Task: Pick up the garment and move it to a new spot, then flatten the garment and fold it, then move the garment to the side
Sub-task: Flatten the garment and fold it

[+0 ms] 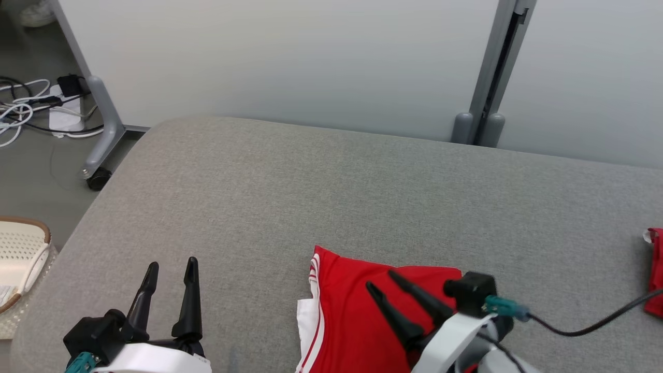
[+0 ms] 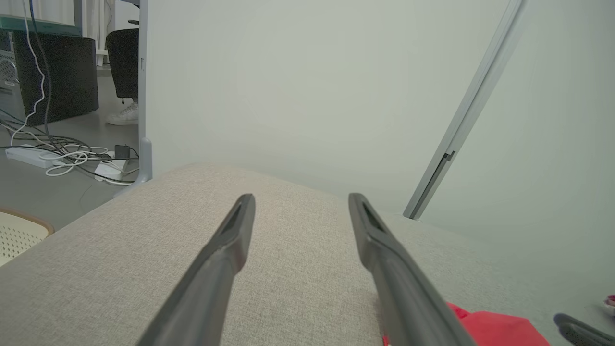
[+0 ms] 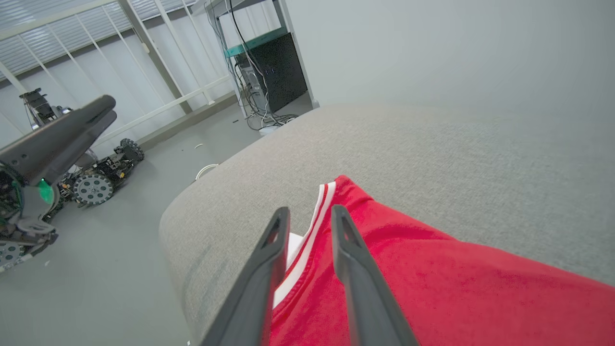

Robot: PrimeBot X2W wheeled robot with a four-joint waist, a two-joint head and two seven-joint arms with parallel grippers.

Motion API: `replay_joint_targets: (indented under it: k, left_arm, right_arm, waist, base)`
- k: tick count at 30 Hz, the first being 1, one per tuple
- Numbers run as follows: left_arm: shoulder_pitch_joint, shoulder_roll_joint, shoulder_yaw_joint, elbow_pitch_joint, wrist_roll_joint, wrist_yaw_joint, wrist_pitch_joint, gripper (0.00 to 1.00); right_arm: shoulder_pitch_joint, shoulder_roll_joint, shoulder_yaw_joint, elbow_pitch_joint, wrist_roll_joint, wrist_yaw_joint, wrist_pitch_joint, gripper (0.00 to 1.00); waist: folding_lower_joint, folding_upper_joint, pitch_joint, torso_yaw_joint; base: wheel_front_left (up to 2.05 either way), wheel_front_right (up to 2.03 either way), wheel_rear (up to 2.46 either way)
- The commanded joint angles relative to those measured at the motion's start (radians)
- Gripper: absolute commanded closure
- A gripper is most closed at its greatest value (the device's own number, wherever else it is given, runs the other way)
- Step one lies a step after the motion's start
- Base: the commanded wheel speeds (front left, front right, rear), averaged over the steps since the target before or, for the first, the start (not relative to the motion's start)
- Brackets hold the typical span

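Right end effector (image 1: 381,278), half open and seemingly empty, should pinch the garment (image 1: 347,311) at its striped edge; left end effector (image 1: 172,263) stands open.

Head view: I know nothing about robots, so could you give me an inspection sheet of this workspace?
Surface: grey fabric-covered table, rounded corner at left.
Job's things: red garment with white stripes, lying flat near the front.
Clutter: second red cloth item at the right edge; cream perforated basket left of the table.
Claws: left claw wide open, empty; right claw parted above the garment.
Cables: white and black floor cables; black cable off the right wrist.
Surroundings: pale partition wall, grey posts.
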Motion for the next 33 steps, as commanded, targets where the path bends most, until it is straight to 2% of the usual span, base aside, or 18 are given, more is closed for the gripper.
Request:
replay_joint_targets:
  k: [1,6,11,21,33]
  left_arm:
    - [-0.004,0.008,0.007,-0.004,0.001,0.004,-0.003,0.00]
    - [-0.001,0.010,0.016,-0.019,0.012,0.004,-0.004,0.00]
    - [0.007,0.012,0.039,-0.036,0.022,0.009,-0.005,0.00]
    - [0.011,0.009,0.080,-0.054,0.064,0.000,-0.006,0.00]
    - [0.045,-0.028,0.125,-0.049,0.130,-0.032,-0.006,0.00]
  right_arm:
    - [-0.013,-0.014,-0.014,-0.008,-0.006,0.000,-0.012,0.00]
    - [-0.023,-0.083,-0.153,-0.078,-0.054,0.000,-0.061,0.00]
    - [-0.002,-0.110,-0.300,-0.140,-0.111,0.000,-0.074,0.00]
    - [0.106,-0.085,-0.496,-0.219,-0.211,0.000,-0.092,0.00]
    - [0.217,-0.045,-0.596,-0.204,-0.305,0.000,-0.099,0.00]
  waist:
    - [0.0000,0.0000,-0.002,-0.018]
    - [0.0000,0.0000,-0.001,-0.063]
    - [0.0000,0.0000,0.004,-0.118]
    - [0.0000,0.0000,0.021,-0.200]
    - [0.0000,0.0000,0.023,-0.215]
  base:
    - [0.00,0.00,0.00]
    - [0.00,0.00,0.00]
    - [0.00,0.00,0.00]
    - [0.00,0.00,0.00]
    - [0.00,0.00,0.00]
